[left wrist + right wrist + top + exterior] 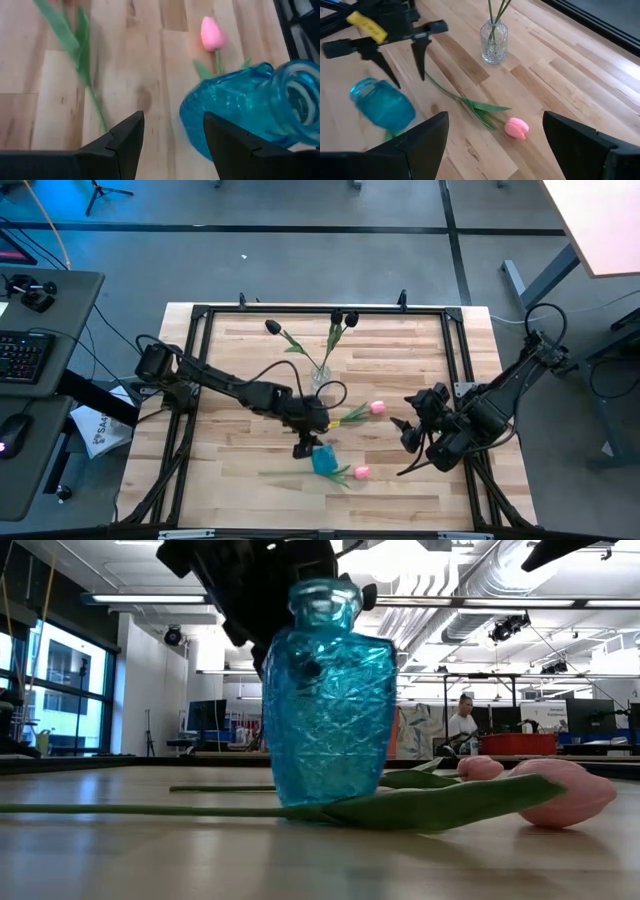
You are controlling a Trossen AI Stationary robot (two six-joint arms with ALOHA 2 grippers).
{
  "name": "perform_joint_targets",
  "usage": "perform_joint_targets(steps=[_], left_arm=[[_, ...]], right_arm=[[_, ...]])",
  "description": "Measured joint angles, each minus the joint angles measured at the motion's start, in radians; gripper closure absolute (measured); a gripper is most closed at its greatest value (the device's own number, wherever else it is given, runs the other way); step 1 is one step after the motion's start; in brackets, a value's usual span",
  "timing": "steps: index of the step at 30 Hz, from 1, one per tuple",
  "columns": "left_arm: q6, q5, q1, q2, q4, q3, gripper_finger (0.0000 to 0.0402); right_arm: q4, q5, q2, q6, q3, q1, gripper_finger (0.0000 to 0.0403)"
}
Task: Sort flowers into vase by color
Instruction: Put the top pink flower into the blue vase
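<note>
The blue glass vase (325, 461) stands tilted on the table, on the stem and leaf of a pink tulip (361, 472) that lies toward the near edge. My left gripper (308, 444) hangs open just beside and above the vase (250, 112). A second pink tulip (377, 408) lies flat at mid-table. Three dark tulips (337, 316) stand with their stems in a clear glass vase (320, 377). My right gripper (405, 435) hovers open to the right of the pink tulips, touching nothing. My left gripper is open, pointing down from above. One finger (225, 142) stands right at the blue vase's lower body (200, 120); I cannot tell whether it touches. The vase leans with its mouth (362, 88) away from the fingers and its base on the tulip's leaf (440, 805).
A black frame (190, 360) runs around the wooden table top. Bare wood lies left of the vases and along the near edge. In the low view, a person (463, 725) stands far off in the room beyond.
</note>
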Motion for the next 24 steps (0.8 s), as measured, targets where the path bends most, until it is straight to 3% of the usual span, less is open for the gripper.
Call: perform_joint_targets(steps=[6,13,19,24], left_arm=[[0.008,-0.096,0.02,0.0,0.033,0.0,0.0209],[-0.021,-0.09,0.094,0.05,0.103,0.006,0.0209],[0.008,-0.071,0.096,0.161,0.064,0.109,0.0209],[0.011,-0.14,0.093,0.262,-0.028,0.214,0.0209]], right_arm=[[-0.002,0.002,0.0,0.0,0.0,0.0,0.0085],[-0.011,0.005,0.0,0.0,0.0,0.0,0.0085],[-0.014,0.029,0.0,0.0,0.0,-0.003,0.0085],[-0.014,0.039,0.0,0.009,0.0,-0.003,0.0085]])
